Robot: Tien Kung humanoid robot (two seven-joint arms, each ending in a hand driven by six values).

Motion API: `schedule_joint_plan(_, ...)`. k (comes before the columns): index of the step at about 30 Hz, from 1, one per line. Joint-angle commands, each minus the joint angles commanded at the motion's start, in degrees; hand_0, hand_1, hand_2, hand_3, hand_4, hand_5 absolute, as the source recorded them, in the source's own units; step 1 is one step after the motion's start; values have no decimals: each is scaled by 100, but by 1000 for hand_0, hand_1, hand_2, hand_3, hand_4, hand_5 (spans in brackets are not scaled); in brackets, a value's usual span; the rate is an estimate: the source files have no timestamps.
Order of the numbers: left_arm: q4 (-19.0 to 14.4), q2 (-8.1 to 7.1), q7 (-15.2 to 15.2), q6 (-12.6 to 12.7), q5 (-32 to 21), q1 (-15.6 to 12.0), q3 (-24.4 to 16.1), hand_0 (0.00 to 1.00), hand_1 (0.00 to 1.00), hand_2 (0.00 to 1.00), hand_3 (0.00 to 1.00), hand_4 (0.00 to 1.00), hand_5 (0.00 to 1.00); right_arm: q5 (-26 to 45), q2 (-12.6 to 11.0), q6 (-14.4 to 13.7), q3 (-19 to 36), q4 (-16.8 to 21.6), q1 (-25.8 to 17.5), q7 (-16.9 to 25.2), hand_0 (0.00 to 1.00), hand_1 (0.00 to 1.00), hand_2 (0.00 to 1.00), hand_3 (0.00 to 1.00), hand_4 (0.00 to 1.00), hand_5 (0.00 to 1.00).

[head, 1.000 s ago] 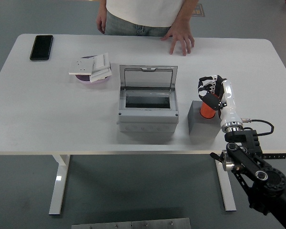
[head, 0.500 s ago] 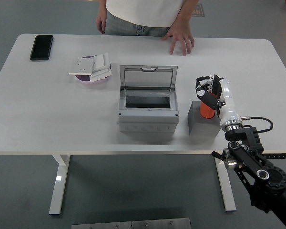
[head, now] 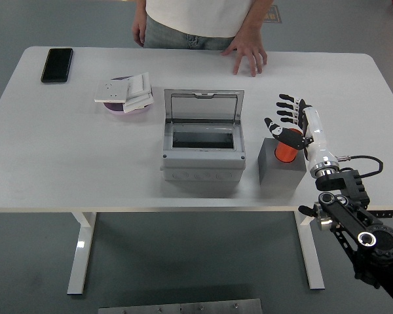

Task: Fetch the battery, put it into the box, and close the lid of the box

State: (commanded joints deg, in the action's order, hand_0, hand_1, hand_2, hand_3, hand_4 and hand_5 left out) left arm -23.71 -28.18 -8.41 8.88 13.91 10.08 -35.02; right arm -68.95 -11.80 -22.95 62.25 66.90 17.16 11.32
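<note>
battery (head: 287, 152) upright in grey block (head: 280, 174), beside open box (head: 202, 140)

A lab or test room: a plain white tabletop (head: 65, 170) on metal legs stands on grey floor (head: 26, 261), with a person (head: 203, 23) standing at the tabletop's far side.

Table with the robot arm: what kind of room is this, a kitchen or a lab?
Probably a robot test lab: a plain white table, a grey box with its lid up, an orange battery in a grey block, and a person standing watching.
</note>
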Motion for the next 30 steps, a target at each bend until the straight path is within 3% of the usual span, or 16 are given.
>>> schedule_joint_plan(4,-1,1,-1,1,0,-1,-2,589,756,594,555,597,101,-4,15,-11,-16,5,-29,20,780,734,725,786,890,85)
schedule_joint_plan(5,-1,2,-3,1,1,-1,-3,590,756,593,554,595,102,-7,25,-12,-18,7,-36,25,849,748,736,798,908,114)
schedule_joint_plan(17,-7,20,-14,1,0,-15,-5,591,756,590,553,593,100,-49,118,-32,-40,10,-74,72,853,724,708,786,922,141)
schedule_joint_plan(28,-12,29,-19,5,11,-22,-3,591,756,590,555,588,95,-45,35,-48,1,14,-51,91,850,720,705,783,926,146)
schedule_joint_plan(30,-13,31,-17,7,5,-26,-2,592,756,588,555,585,91,-22,18,-59,11,18,-54,114,836,699,668,768,934,168)
